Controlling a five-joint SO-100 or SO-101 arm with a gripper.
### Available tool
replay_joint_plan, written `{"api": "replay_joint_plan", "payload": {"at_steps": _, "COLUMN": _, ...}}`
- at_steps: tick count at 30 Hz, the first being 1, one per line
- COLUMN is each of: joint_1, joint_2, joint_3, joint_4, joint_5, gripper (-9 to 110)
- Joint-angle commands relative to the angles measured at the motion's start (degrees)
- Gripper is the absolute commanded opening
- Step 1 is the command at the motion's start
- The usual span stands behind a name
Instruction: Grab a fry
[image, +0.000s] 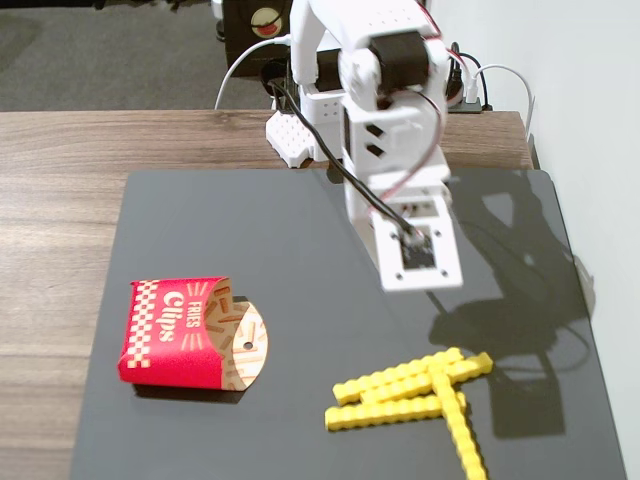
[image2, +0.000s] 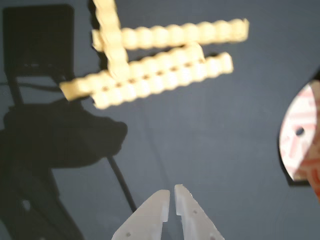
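Fry: yellow crinkle-cut plastic stick, crossing pile.

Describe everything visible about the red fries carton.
The red fries carton lies on its side on the dark mat, left of the yellow fries in the fixed view and apart from them. It looks like thin printed card: red outside with white "Fries Clips" lettering and a checkered band along one edge. Its open mouth faces right, showing a tan patterned inner flap with a small round hole. Nothing touches it but the mat; it looks empty as far as can be seen.
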Motion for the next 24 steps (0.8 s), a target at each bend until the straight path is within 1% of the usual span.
{"api": "replay_joint_plan", "payload": {"at_steps": 1, "joint_1": -1.0, "joint_2": -3.4, "joint_3": -8.0, "joint_4": 0.7, "joint_5": 0.6, "gripper": 1}}
{"api": "replay_joint_plan", "payload": {"at_steps": 4, "joint_1": -1.3, "joint_2": -7.8, "joint_3": -13.2, "joint_4": 1.4, "joint_5": 0.1, "gripper": 6}}
{"api": "replay_joint_plan", "payload": {"at_steps": 6, "joint_1": -1.3, "joint_2": -10.7, "joint_3": -16.7, "joint_4": 2.3, "joint_5": -0.7, "gripper": 12}}
{"api": "replay_joint_plan", "payload": {"at_steps": 8, "joint_1": -1.2, "joint_2": -13.4, "joint_3": -20.3, "joint_4": 3.5, "joint_5": -1.5, "gripper": 22}}
{"api": "replay_joint_plan", "payload": {"at_steps": 12, "joint_1": -0.7, "joint_2": -18.3, "joint_3": -25.7, "joint_4": 4.5, "joint_5": -3.3, "gripper": 30}}
{"api": "replay_joint_plan", "payload": {"at_steps": 15, "joint_1": -0.4, "joint_2": -22.1, "joint_3": -29.4, "joint_4": 4.5, "joint_5": -3.5, "gripper": 32}}
{"api": "replay_joint_plan", "payload": {"at_steps": 24, "joint_1": -0.4, "joint_2": -34.6, "joint_3": -42.8, "joint_4": 6.1, "joint_5": -3.1, "gripper": 31}}
